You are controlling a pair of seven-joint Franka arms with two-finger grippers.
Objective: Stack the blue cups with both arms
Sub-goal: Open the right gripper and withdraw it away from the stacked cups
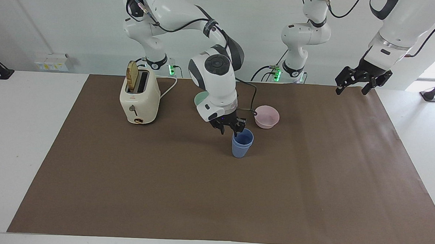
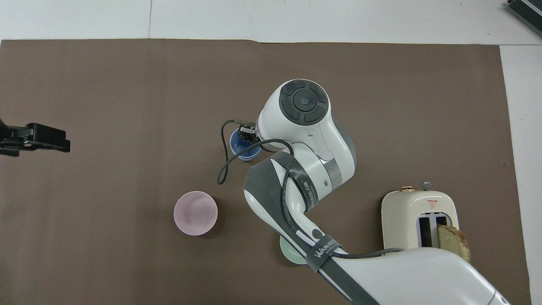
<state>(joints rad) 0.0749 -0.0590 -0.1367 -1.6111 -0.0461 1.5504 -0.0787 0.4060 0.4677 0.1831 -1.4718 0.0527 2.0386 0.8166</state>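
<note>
Hovering over nested blue cups [image 1: 242, 143], right gripper [image 1: 230, 129] fingers spread, gripping nothing, arm bent downward; left gripper [image 1: 357, 83] fingers spread, empty, waiting raised at counter [image 1: 4, 134] edge.

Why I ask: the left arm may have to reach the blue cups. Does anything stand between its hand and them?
Nothing on the table; the pink plastic bowl sits aside, nearer the robots. But the open right hand hangs just above the nested periwinkle-blue plastic cups, blocking the waiting left hand from above.

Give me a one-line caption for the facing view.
Right tool open just above the nested blue cups; left tool waits open, raised.
</note>
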